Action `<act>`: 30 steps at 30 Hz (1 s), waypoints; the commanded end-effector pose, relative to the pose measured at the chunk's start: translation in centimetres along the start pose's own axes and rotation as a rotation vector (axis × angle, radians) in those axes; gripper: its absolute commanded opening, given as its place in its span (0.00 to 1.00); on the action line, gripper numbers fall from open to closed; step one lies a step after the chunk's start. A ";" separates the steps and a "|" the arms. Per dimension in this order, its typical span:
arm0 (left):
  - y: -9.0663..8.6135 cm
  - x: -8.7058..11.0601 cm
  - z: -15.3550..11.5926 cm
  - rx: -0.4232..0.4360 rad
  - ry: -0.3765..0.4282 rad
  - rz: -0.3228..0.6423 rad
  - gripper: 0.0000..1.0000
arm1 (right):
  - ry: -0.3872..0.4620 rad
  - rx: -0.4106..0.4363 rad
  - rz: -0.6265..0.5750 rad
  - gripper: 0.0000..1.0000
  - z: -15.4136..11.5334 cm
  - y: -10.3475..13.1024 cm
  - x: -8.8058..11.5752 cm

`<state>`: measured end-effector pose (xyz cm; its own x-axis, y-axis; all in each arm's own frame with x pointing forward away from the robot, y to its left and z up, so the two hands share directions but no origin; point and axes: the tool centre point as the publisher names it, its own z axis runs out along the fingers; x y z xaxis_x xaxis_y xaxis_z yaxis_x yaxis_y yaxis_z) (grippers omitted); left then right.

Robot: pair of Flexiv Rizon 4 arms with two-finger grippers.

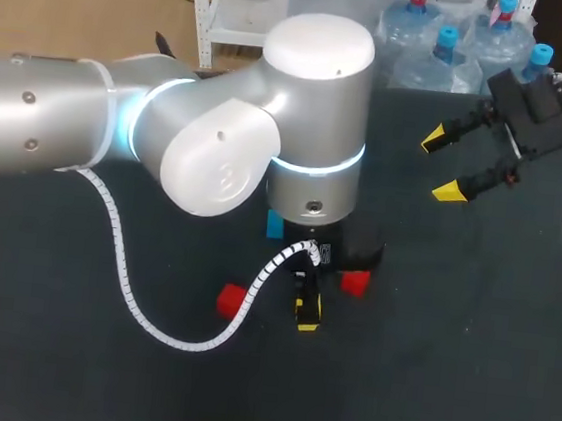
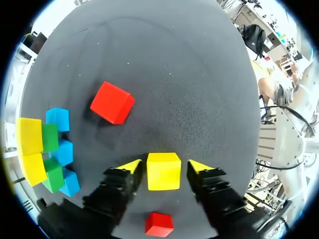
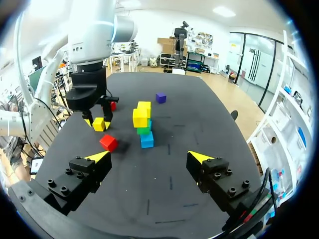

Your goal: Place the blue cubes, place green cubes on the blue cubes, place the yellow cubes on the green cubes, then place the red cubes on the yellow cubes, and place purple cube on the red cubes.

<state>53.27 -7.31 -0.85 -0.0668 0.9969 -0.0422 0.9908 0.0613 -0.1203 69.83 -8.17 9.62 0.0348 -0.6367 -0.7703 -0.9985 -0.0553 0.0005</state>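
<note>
**Left gripper open astride a yellow cube, right gripper idle**

The left gripper (image 2: 164,167) pointed straight down at the dark table (image 1: 465,371), its fingers (image 2: 130,167) parted with a loose yellow cube (image 2: 163,171) between them. A thin strip of table showed on each side of the cube, so the jaws were not clamped on it. The cube appeared to sit on the table.

One red cube (image 1: 230,300) lay on the table just left of the gripper. A second red cube (image 1: 354,282) lay just to its right and a little farther back. Neither touched the yellow cube.

On the far side of the gripper stood the stack (image 2: 50,149). It had three blue cubes (image 2: 64,152) in a row at the base, two green cubes (image 2: 50,137) on them and two yellow cubes (image 2: 29,135) side by side on the green. From the head view the left arm's elbow covered nearly all of it — only one blue corner showed.

The purple cube (image 3: 160,97) sat alone on the table, beyond the stack as seen from the right wrist and well apart from it.

The right gripper (image 1: 443,165) hung above the table at the far right, well apart from every cube — its fingers spread wide with nothing between them.
</note>
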 end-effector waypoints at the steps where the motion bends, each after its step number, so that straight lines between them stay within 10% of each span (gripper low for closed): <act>1: 0.2 0.0 0.0 0.005 0.003 0.000 0.00 | -0.001 0.001 -0.001 1.00 0.0 0.0 0.0; 17: -1.4 0.3 -2.9 -0.016 0.041 -0.020 0.00 | -0.001 0.001 -0.001 1.00 0.0 0.0 0.0; 30: -3.0 4.9 -7.0 -0.096 0.057 -0.123 0.00 | -0.001 0.001 -0.001 1.00 0.0 0.0 0.0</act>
<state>51.60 -3.65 5.27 -0.1828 0.9825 0.0368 0.9817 0.1844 -0.0474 69.83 -8.17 9.61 0.0348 -0.6368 -0.7703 -0.9985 -0.0552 0.0006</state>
